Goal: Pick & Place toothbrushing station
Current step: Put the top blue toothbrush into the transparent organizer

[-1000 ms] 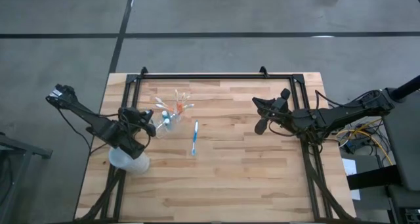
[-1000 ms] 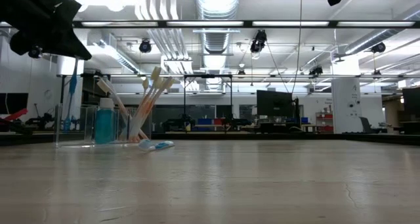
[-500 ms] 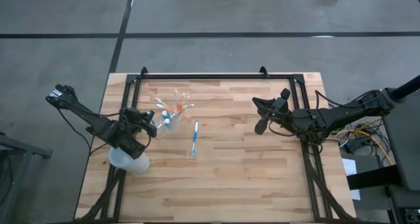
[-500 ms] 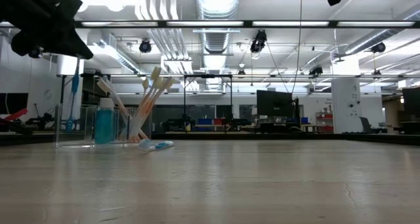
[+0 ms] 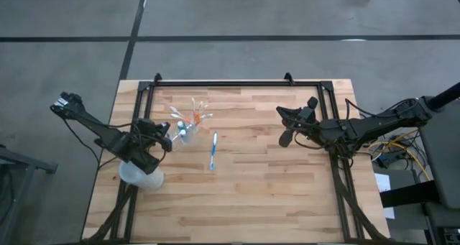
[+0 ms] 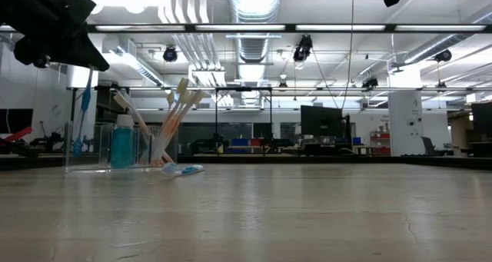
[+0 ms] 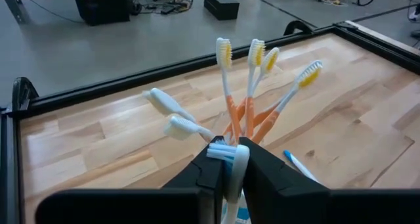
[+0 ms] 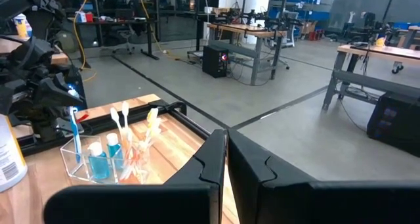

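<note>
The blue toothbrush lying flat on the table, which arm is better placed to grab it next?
Neither is free yet. The left claw is nearer but holds a toothbrush over the holder. The right claw hangs shut and empty, farther from the loose toothbrush. Probably left, after letting go.

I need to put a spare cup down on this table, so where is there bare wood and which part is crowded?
Bare wood: the whole near half of the table, below the loose blue toothbrush, and the middle strip between that brush and the right gripper. Crowded: the far-left corner, where the left gripper holds a toothbrush over the clear holder, beside the frosted cup.
</note>
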